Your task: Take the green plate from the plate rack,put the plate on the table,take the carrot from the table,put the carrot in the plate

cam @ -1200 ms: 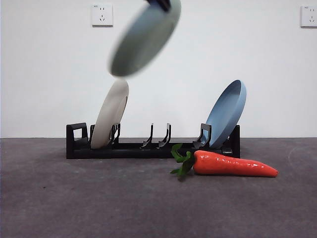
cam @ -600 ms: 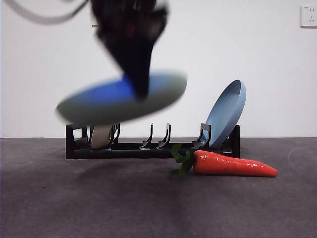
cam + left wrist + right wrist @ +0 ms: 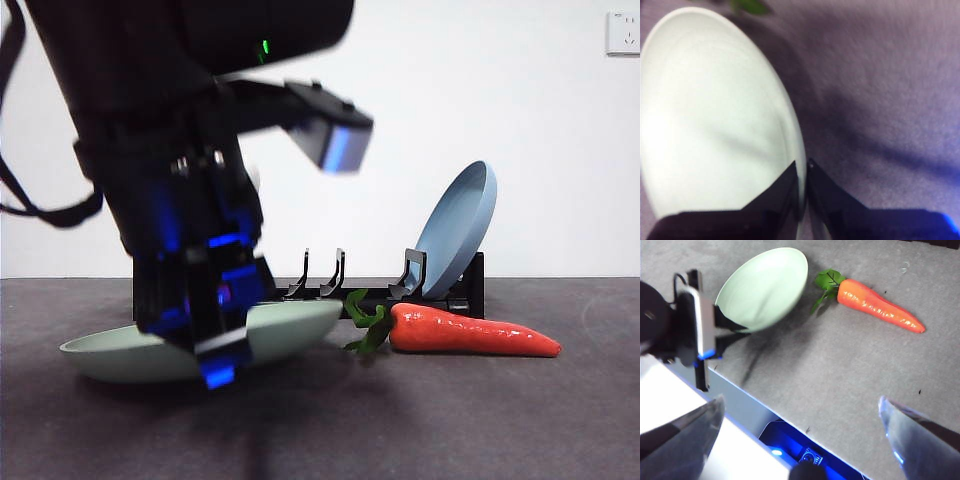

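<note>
One green plate (image 3: 290, 325), round, matte, shallow, low over the table (image 3: 480, 420), tilted; left gripper (image 3: 802, 172) pinching its rim, arm steeply inclined; one glossy tapered carrot (image 3: 470, 332) just beside; one light blue plate (image 3: 458, 228) leaning in plate rack (image 3: 440, 297); right gripper (image 3: 800, 410) spread wide, well above the table.

Plate rack (image 3: 400, 292) left half hidden behind dark arm (front view). Green plate (image 3: 290, 325) middle blocked by left pincer (image 3: 222, 362). Plate cut off by frame edge in left wrist view, table (image 3: 890, 90) smeared. Right pincer (image 3: 800, 425) fingertips blurred, cropped at bottom.
</note>
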{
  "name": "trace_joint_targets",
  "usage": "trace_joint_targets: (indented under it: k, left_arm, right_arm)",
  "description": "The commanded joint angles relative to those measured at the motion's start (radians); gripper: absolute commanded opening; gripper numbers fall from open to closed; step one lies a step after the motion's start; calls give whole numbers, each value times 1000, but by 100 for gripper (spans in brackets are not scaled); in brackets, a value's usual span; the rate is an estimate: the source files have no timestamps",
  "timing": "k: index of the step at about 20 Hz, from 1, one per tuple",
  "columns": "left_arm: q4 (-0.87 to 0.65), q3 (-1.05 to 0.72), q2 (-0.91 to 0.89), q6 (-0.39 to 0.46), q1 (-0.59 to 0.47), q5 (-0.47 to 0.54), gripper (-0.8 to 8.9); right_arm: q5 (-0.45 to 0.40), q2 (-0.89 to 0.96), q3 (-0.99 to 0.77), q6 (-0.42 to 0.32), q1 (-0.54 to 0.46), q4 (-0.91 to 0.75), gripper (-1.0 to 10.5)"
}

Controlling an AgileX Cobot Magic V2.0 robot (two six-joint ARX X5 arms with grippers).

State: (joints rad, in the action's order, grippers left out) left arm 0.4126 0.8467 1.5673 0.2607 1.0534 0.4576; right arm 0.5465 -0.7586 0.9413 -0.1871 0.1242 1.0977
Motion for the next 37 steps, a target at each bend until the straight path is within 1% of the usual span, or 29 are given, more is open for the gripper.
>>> trace_joint_targets:
  k: [1,4,5,7,8,10,13,15,16,19,22,24,26,28,31,32,35,37]
  left_arm:
    - [-15,-11,57,24,2,-39,-8]
    - [-13,-11,87,24,0,-99,3]
    - [-26,-11,87,23,1,-101,55]
    - [-39,-10,86,20,0,-99,259]
    - [-38,-9,86,20,0,-96,317]
    - [-39,-8,84,19,1,-97,319]
    - [-21,5,48,-11,1,-97,319]
    - [46,47,-3,-58,1,-95,319]
    - [95,81,-32,-91,1,-96,319]
    - [242,207,-126,-179,1,-97,319]
    - [356,331,-227,-259,1,-97,319]
    - [434,404,-299,-285,0,-93,319]
    - [491,456,-371,-291,0,-93,319]
    - [523,483,-442,-293,0,-92,319]
    - [528,497,-536,-300,0,-92,319]
    - [528,497,-556,-313,0,-92,318]
    - [541,497,-597,-323,0,-92,318]
    - [554,497,-604,-345,0,-93,318]
  right_arm:
    - [-2,-9,3,6,2,-14,687]
    - [-2,-21,3,6,2,-20,687]
    - [-2,-28,3,6,2,-30,687]
    - [-2,-48,3,6,2,-58,687]
    - [-2,-63,3,6,5,-77,687]
    - [-3,-102,3,6,19,-120,687]
    - [-3,-187,3,4,57,-223,688]
    - [-18,-262,3,2,100,-320,688]
    - [-47,-305,3,-4,128,-373,688]
    - [-124,-452,3,-76,203,-522,688]
    - [-212,-603,3,-157,243,-644,687]
    - [-217,-694,3,-186,251,-716,687]
    - [-217,-774,3,-196,251,-780,687]
    - [-217,-840,3,-227,251,-808,686]
    - [-227,-917,3,-269,251,-842,684]
    - [-243,-932,3,-277,252,-856,684]
    - [-248,-961,3,-301,252,-903,681]
    - [-261,-973,3,-303,252,-917,612]
